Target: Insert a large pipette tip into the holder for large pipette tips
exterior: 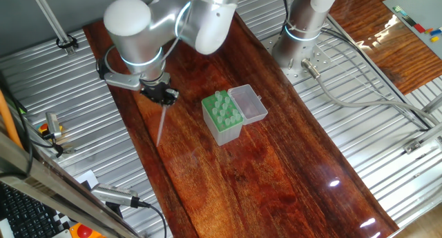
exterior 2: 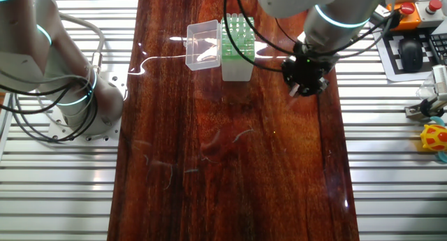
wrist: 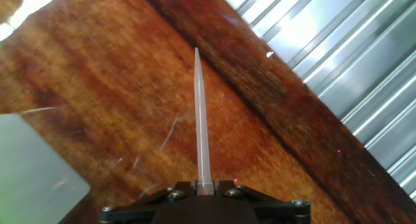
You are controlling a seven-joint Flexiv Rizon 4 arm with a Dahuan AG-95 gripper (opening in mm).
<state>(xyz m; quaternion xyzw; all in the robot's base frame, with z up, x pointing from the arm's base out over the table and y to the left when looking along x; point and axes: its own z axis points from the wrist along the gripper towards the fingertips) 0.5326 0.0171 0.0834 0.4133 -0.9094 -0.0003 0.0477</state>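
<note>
Pincer (wrist: 203, 188) nearest the hand camera, pinching the large pipette tip (wrist: 201, 120) at its wide end, point hanging down over the wooden surface (exterior: 276, 169). Pickup done; transfer and insertion left. Tip is clear, long, thin, tapered, looks straight. It's held above the surface, left of the holder for large pipette tips (exterior: 222, 118), apart from it, lid open.

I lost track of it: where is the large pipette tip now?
The large pipette tip hangs point-down from the end effector over the wooden table, left of the green holder in one fixed view.
</note>
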